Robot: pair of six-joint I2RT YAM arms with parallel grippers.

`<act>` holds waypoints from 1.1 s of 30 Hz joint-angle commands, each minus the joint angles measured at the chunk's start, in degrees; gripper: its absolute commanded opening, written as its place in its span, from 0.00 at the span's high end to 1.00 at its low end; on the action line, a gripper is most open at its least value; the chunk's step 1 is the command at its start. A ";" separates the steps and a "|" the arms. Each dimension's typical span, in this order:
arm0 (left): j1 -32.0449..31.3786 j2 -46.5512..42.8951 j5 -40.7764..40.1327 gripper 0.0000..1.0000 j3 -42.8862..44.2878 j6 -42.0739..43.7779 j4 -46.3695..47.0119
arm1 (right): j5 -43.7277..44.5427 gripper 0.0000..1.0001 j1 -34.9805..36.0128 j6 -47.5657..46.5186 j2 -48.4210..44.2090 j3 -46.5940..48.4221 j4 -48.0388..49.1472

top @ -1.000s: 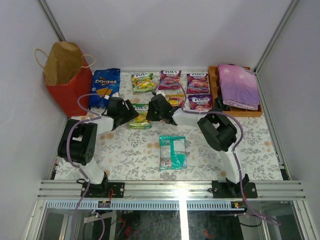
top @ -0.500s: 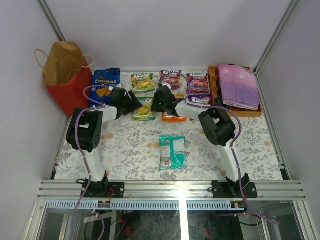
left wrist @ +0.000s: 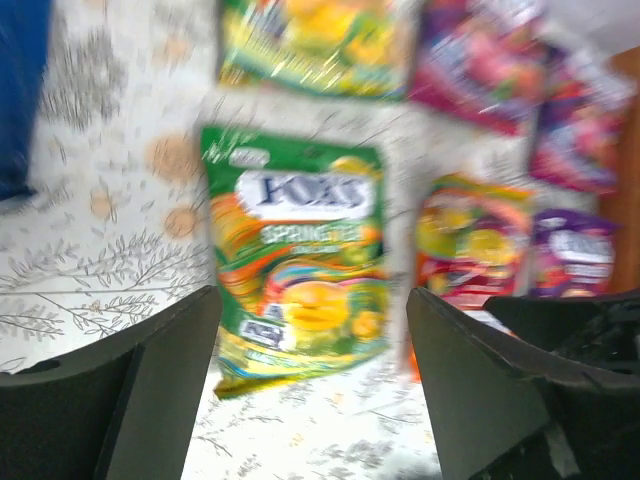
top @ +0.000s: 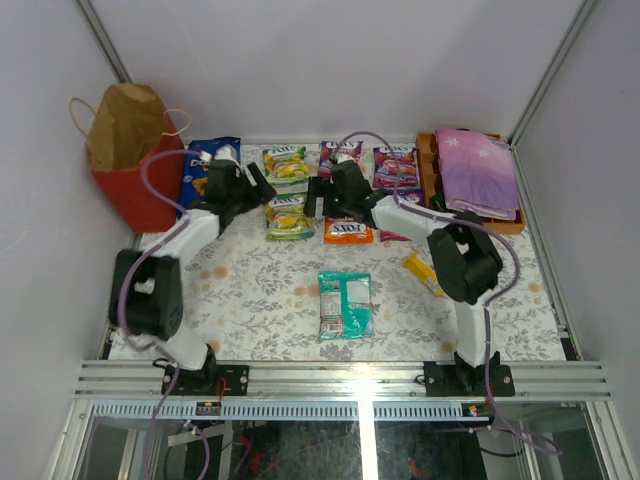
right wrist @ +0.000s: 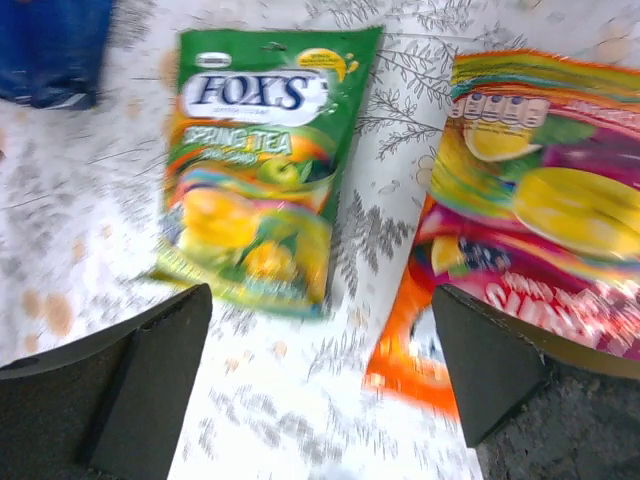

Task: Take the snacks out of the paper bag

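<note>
The red paper bag (top: 135, 165) stands upright at the back left, its mouth open. Snacks lie on the flowered cloth: a blue Doritos bag (top: 200, 160), two green-yellow pouches (top: 287, 163) (top: 290, 217), an orange pouch (top: 348, 232), purple pouches (top: 395, 167), a teal pouch (top: 346, 304) and a small yellow bar (top: 423, 274). My left gripper (top: 255, 190) (left wrist: 312, 400) hangs open just short of the nearer green pouch (left wrist: 297, 270). My right gripper (top: 318, 195) (right wrist: 320, 390) is open above bare cloth between that green pouch (right wrist: 260, 170) and the orange pouch (right wrist: 430, 370). Neither holds anything.
A brown wooden tray (top: 428, 170) with a folded purple cloth (top: 478, 170) sits at the back right. White walls close in the back and both sides. The two gripper heads hover close together over the back row of pouches.
Both arms reached toward the back. The green pouch slid back with the left gripper and now lies free. The right jaws opened off the orange pouch. The yellow bar has come into view.
</note>
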 commanded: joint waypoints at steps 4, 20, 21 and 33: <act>-2.11 -27.40 5.00 0.25 -15.28 -0.06 4.36 | 2.09 0.00 -0.77 -4.53 -30.20 -18.11 4.29; -33.36 -34.85 -5.85 0.29 -39.89 -8.31 13.98 | 5.35 0.32 -0.79 7.61 -68.21 -70.83 7.95; -33.98 -34.55 -5.48 0.29 -40.47 -8.94 15.17 | 4.57 0.34 -0.79 7.64 -67.79 -71.19 8.37; -34.50 -35.37 -0.96 0.20 -44.60 -14.68 19.26 | 0.37 0.48 5.03 12.35 -55.60 -71.64 19.47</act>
